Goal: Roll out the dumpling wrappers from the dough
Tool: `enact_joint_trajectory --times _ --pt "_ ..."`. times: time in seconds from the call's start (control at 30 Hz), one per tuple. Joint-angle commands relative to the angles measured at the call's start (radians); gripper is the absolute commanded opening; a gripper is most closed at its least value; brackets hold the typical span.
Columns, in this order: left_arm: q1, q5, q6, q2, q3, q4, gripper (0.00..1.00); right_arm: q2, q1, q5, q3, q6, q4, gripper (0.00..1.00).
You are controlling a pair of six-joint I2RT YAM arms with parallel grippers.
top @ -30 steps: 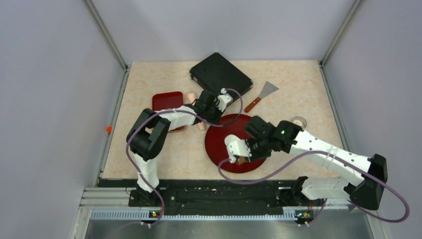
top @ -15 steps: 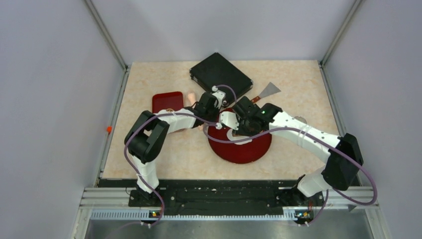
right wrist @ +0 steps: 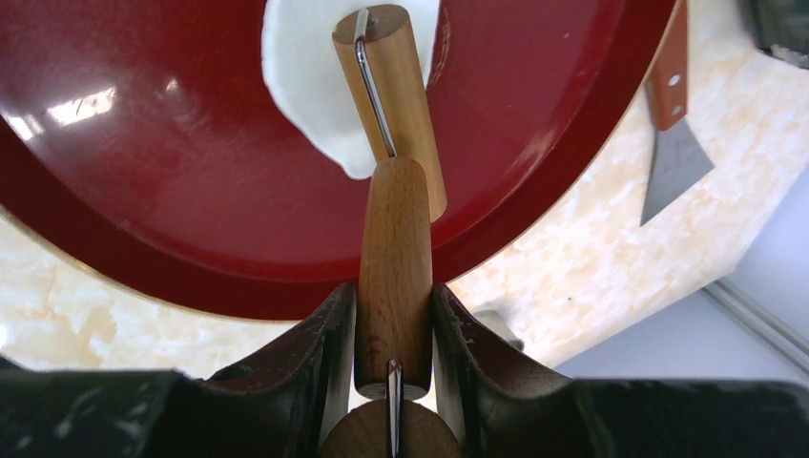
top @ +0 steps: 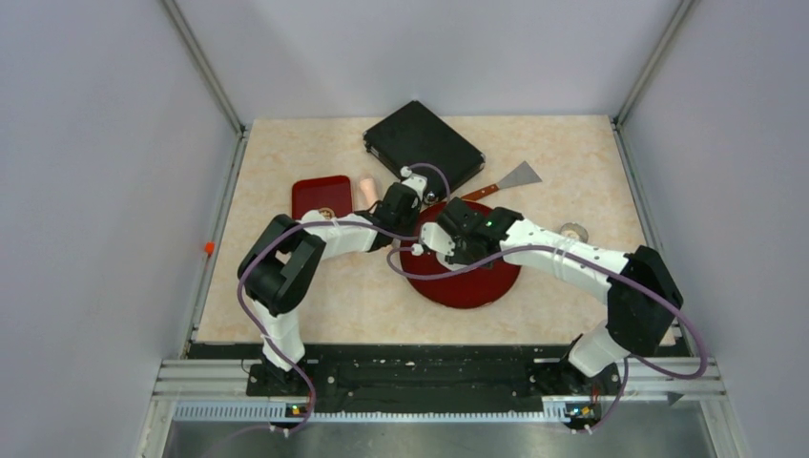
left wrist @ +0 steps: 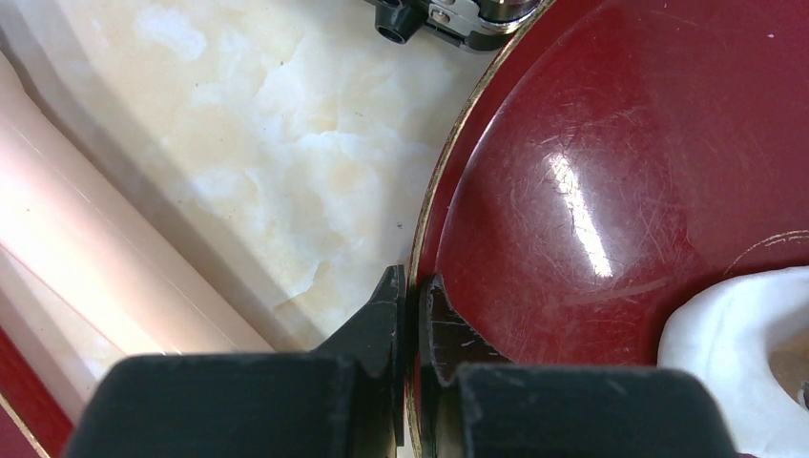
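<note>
While the left gripper (left wrist: 412, 291) pinches the red plate (left wrist: 591, 143) at its 10 o'clock rim, we find the right gripper (right wrist: 393, 315) clamped on the wooden roller (right wrist: 393, 239), whose barrel rests on the dough (right wrist: 305, 76), 12 o'clock ahead on that plate.

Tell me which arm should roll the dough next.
Right. The right gripper holds the roller, its barrel over the dough on the plate. The left gripper is shut on the plate's rim, so it is busy.

plate (right wrist: 143, 172): glossy red, finely scratched | roller (right wrist: 393, 258): smooth wood, metal bar | dough (right wrist: 305, 76): matt white
</note>
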Motion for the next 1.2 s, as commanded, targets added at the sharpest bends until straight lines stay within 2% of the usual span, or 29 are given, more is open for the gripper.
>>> enact_joint_trajectory --times 0.0,0.47,1.17 --pt "0.007 -0.154 0.000 0.010 -0.042 0.068 0.00 0.019 0.034 0.035 -0.033 0.000 0.026 0.00" --pt "0.007 -0.189 0.016 -0.001 -0.070 0.122 0.00 0.001 0.118 -0.215 -0.142 -0.053 -0.208 0.00" --pt "0.006 -0.196 0.020 -0.005 -0.080 0.138 0.00 -0.004 0.147 -0.337 -0.189 -0.084 -0.278 0.00"
